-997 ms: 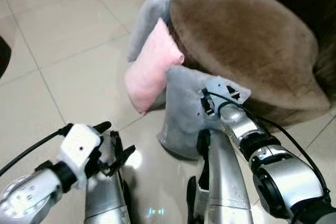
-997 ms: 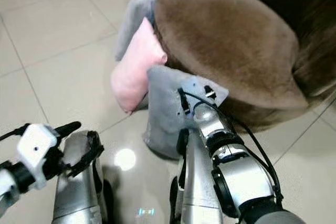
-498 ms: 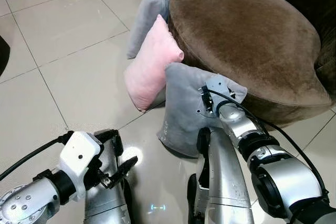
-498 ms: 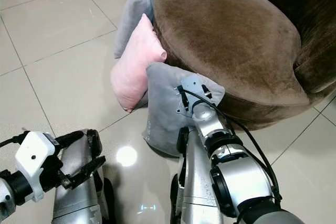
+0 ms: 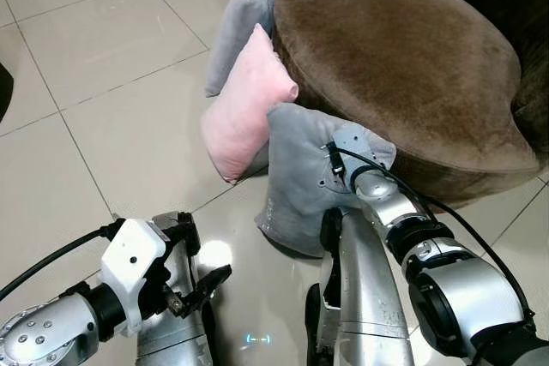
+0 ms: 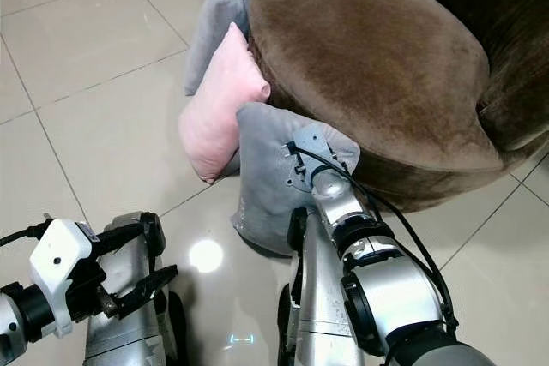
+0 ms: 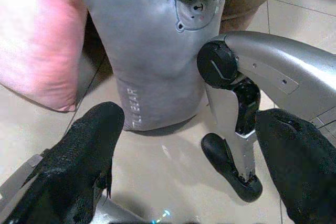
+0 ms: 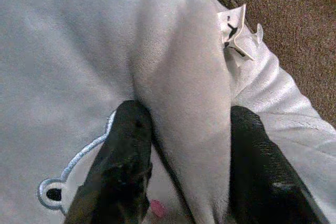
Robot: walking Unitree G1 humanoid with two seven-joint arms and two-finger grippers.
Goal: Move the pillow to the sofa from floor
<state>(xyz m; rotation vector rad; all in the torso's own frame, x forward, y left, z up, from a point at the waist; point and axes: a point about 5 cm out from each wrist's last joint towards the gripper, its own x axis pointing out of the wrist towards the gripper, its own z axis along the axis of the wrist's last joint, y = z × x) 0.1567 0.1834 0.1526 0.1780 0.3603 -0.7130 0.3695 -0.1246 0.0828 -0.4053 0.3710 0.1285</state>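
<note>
A grey pillow [image 5: 296, 182] with a stitched bear outline stands on the tiled floor, leaning against the brown sofa seat [image 5: 403, 57]. My right gripper [image 8: 186, 116] is shut on a fold near the pillow's top edge, beside its white tag [image 8: 236, 27]. From the head, the right wrist [image 5: 353, 159] covers those fingers. My left gripper [image 7: 191, 129] hangs open low over the floor, in front of the pillow [image 7: 147, 40] and apart from it; it shows by my left leg [image 5: 199, 255].
A pink pillow [image 5: 249, 109] leans on the sofa just left of the grey one, touching it. A second grey pillow [image 5: 240, 23] stands behind the pink one. Open tiled floor [image 5: 103, 83] lies to the left. My legs [image 5: 364, 297] stand close to the pillow.
The left gripper has moved a little and turned. The right gripper has closed on the grey pillow, pushed slightly further in. The camera has shifted a bit.
</note>
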